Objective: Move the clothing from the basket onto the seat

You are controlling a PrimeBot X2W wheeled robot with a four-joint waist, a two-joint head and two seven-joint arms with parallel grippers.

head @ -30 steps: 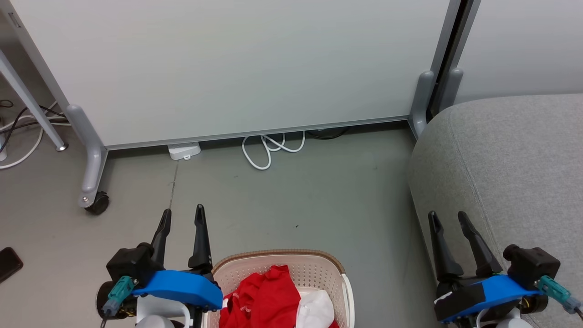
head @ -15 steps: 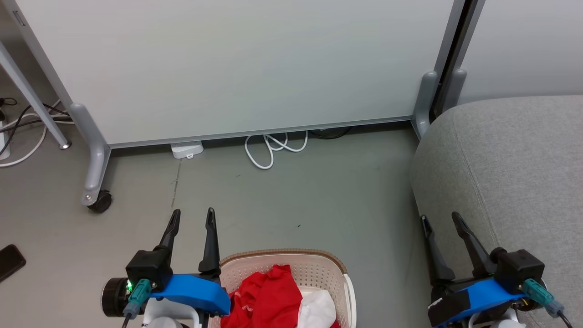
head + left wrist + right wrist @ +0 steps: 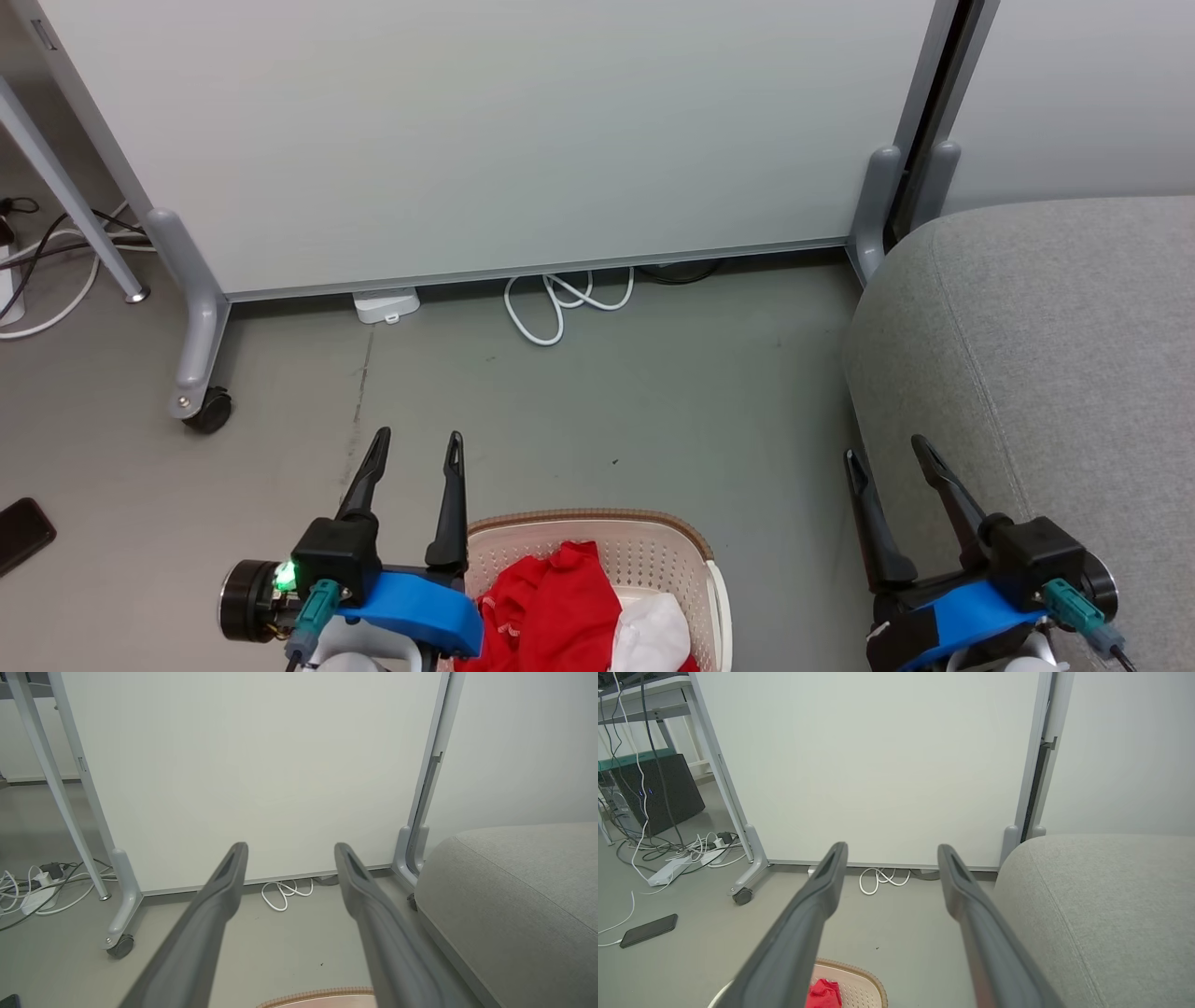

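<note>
The cream basket (image 3: 644,541) with a brown rim stands on the floor at the bottom centre of the head view. Red clothing (image 3: 551,607) with a white patch lies heaped inside it. My left gripper (image 3: 416,446) is open and empty, hanging just left of the basket's rim. My right gripper (image 3: 885,453) is open and empty over the left edge of the grey seat (image 3: 1055,355). In the left wrist view a sliver of the basket's rim (image 3: 317,995) and the seat (image 3: 518,896) appear. The right wrist view has the basket (image 3: 859,985), the clothing (image 3: 823,994) and the seat (image 3: 1101,905).
A white wheeled partition (image 3: 485,140) stands close ahead, with a caster (image 3: 207,411) at its left foot. A looped white cable (image 3: 560,303) and a white adapter (image 3: 386,305) lie at its base. A dark phone (image 3: 23,534) rests on the floor at left, near more cables (image 3: 686,856).
The left gripper has drifted right, toward the basket. The right gripper has shifted left and slightly down, toward the seat's edge. Both stay open. The head view itself has shifted slightly.
</note>
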